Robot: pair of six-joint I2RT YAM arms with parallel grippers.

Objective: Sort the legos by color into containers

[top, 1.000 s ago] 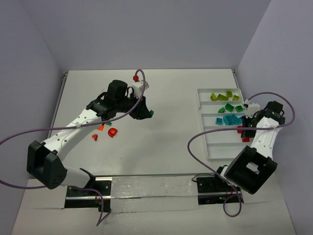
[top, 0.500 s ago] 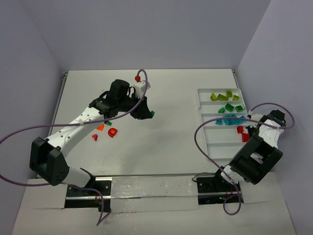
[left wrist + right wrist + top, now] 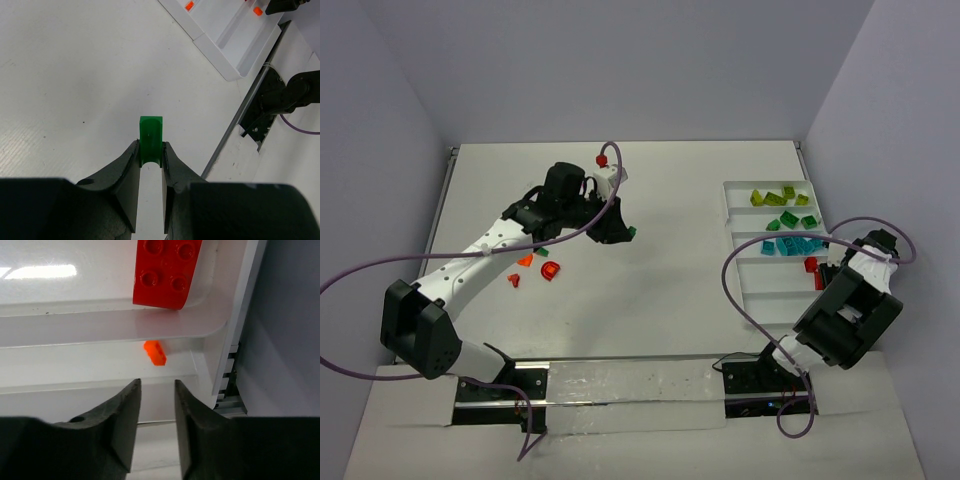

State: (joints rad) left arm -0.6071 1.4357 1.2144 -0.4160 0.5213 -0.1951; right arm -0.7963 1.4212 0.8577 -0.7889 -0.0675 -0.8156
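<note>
My left gripper [image 3: 150, 147] is shut on a dark green lego [image 3: 150, 137] that sticks out past the fingertips, held above the bare table. In the top view this gripper [image 3: 620, 232] is at mid-table. My right gripper [image 3: 157, 382] is open and empty over the white tray [image 3: 100, 320] near its right wall. A red lego [image 3: 167, 272] lies in one compartment and a small orange lego [image 3: 155, 352] in the one nearer to me. The tray [image 3: 760, 295] also holds lime [image 3: 775, 197], dark green [image 3: 790, 220] and teal legos [image 3: 788, 245].
Loose on the table left of centre lie a red lego [image 3: 550, 269], an orange one [image 3: 526, 260], a small red one [image 3: 514, 280] and a small green one [image 3: 542, 253]. Walls close the table's left, back and right sides. The right arm's purple cable [image 3: 740, 290] loops over the table.
The right arm has folded back toward the tray's right edge, its cable loop shifting. The left arm, still gripping the green lego, has barely moved.
</note>
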